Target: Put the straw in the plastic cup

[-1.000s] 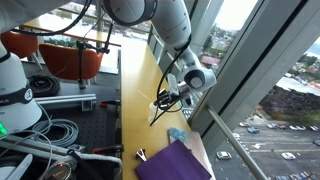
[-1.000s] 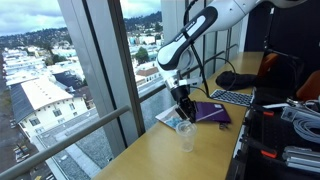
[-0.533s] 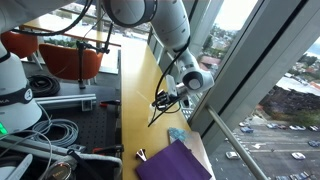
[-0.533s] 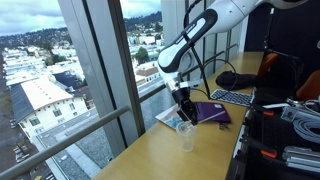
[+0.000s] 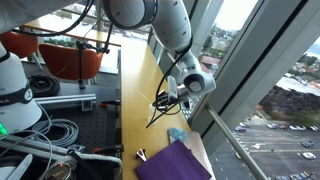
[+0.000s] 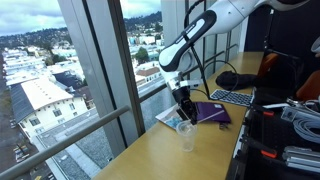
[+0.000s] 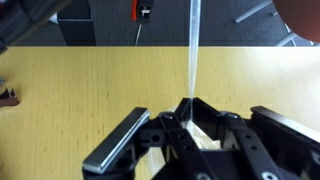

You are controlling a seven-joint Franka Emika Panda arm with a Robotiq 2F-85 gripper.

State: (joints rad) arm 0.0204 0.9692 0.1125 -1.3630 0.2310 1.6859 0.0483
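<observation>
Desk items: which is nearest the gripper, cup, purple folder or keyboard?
The clear plastic cup, almost under the gripper holding the straw; the purple folder and keyboard lie farther away.

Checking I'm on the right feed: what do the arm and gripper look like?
The arm is glossy white with rounded, bulbous links; a thin black cable loops alongside it. The gripper is black and blocky, its fingers flat bars with grey faces.

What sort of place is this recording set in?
Probably an upper-floor office or lab: tall windows look down over city rooftops, a keyboard lies on the long wooden desk, and coiled cables are piled beside it.
</observation>
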